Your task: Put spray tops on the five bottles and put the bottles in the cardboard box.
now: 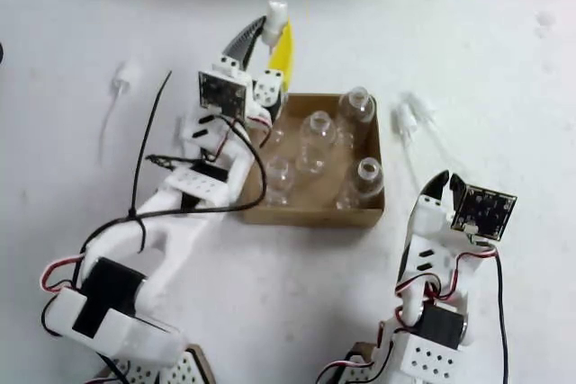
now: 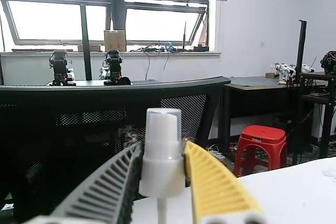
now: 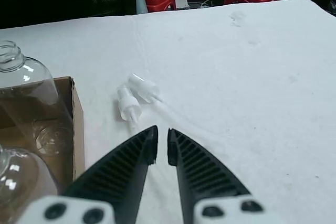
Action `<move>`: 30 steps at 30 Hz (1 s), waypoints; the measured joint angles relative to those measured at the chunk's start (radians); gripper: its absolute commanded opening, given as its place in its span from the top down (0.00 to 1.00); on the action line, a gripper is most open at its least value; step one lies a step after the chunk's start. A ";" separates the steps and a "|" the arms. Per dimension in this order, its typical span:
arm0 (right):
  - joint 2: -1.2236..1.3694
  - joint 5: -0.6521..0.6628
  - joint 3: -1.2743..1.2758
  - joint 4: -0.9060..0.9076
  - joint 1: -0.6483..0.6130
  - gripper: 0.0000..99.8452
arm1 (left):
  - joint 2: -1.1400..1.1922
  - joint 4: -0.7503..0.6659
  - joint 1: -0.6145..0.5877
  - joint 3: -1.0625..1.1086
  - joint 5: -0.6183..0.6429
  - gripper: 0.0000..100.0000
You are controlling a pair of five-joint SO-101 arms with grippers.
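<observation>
Several clear bottles point(image 1: 317, 130) stand uncapped inside the cardboard box point(image 1: 306, 215), as we see from the high view. Just beyond the box's far left corner, the left gripper point(image 1: 270, 31) has its fingers point(image 1: 284, 56) clenched on a spray top point(image 1: 275, 13). The right gripper point(image 1: 436, 184) hangs over the white surface point(image 1: 504, 69) near the box's near right corner. Two loose spray tops point(image 1: 409, 116) lie just right of the box, and a lone spray top point(image 1: 121, 81) lies well to its left.

In the left wrist view we find the held spray top point(image 2: 163, 150) upright between the grey and yellow fingers, its tube point(image 2: 161, 211) hanging below.

In the right wrist view we see the right gripper's fingers point(image 3: 191, 166) drawn nearly together, grasping nothing. The loose pair point(image 3: 134, 95) lies just beyond them, beside the box point(image 3: 77, 124).
</observation>
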 measured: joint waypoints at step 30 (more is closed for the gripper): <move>0.000 0.000 0.000 0.000 0.000 0.98 | -0.292 0.539 0.000 0.028 0.092 0.77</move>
